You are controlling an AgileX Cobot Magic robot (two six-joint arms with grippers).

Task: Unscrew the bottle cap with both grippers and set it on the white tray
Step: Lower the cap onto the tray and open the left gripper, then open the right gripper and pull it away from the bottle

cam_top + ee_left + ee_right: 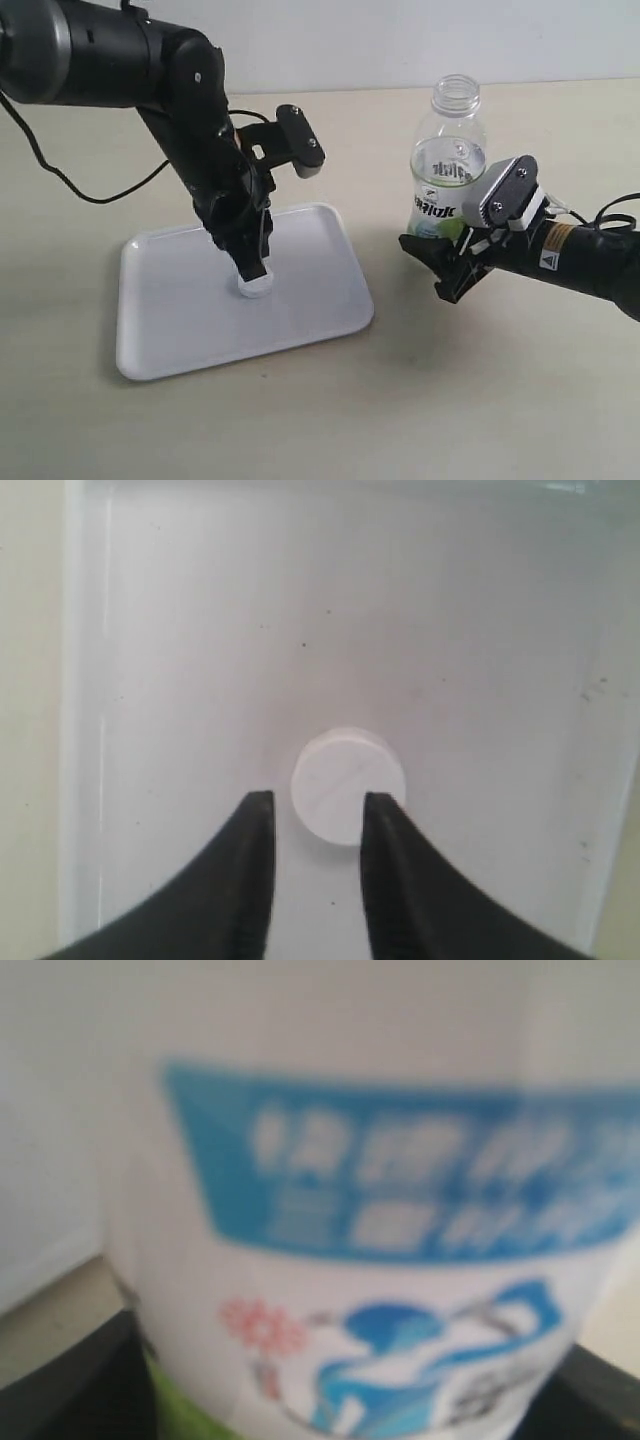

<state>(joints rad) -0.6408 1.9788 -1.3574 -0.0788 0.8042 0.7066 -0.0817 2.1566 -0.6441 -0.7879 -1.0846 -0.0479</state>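
The white bottle cap (257,288) lies flat on the white tray (180,300), near its middle. My left gripper (255,268) hangs just above it, open; in the left wrist view the cap (348,783) rests on the tray (200,630) just past the two black fingertips (258,815), with one tip overlapping its edge. The clear bottle (447,165) stands upright to the right of the tray, its threaded neck bare. My right gripper (440,262) is shut on its lower body. Its label (380,1190) fills the right wrist view, with black fingers (60,1390) at both sides.
A beige tabletop (330,420) surrounds the tray and bottle. A black cable (90,190) trails from the left arm across the back left. The right arm's cables (610,215) loop at the right edge.
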